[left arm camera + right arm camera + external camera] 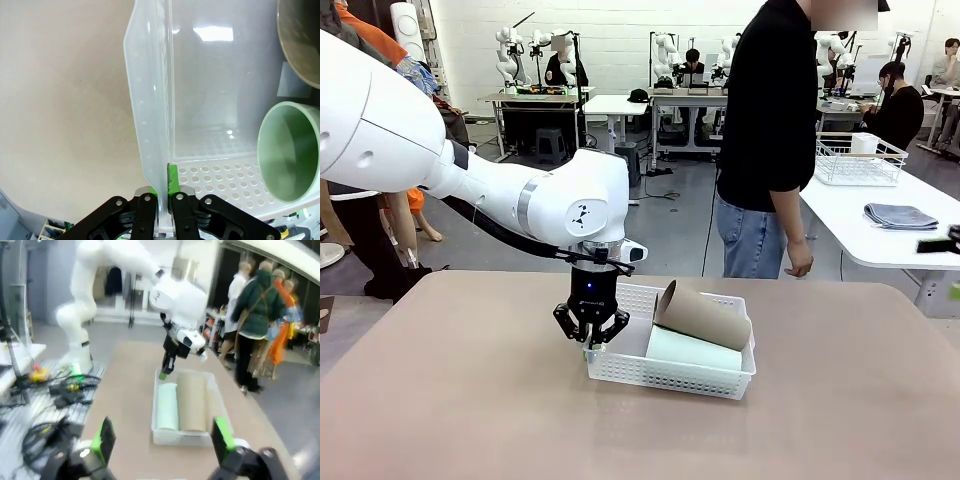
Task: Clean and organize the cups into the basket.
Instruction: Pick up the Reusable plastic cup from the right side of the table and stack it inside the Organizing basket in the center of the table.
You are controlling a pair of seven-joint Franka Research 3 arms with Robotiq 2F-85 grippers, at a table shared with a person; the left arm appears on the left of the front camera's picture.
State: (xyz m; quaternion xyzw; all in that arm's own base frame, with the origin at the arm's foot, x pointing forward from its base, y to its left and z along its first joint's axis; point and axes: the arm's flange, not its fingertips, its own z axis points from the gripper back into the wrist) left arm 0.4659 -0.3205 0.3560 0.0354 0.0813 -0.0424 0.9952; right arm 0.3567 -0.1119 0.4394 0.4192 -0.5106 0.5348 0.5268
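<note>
The white basket sits mid-table with three cups lying in it. A brown-tan cup leans on the far rim, and a mint green cup lies flat beside it. My left gripper points straight down at the basket's left end, shut on its side wall. In the left wrist view the green-padded fingers pinch that wall, with the mint cup's and the brown cup's mouths inside. My right gripper hangs open, well back from the basket, mint cup and brown cup.
A person stands at the table's far side, one hand hanging near the edge. A side table at the right holds a white wire rack and a grey cloth. Cables lie beside the table.
</note>
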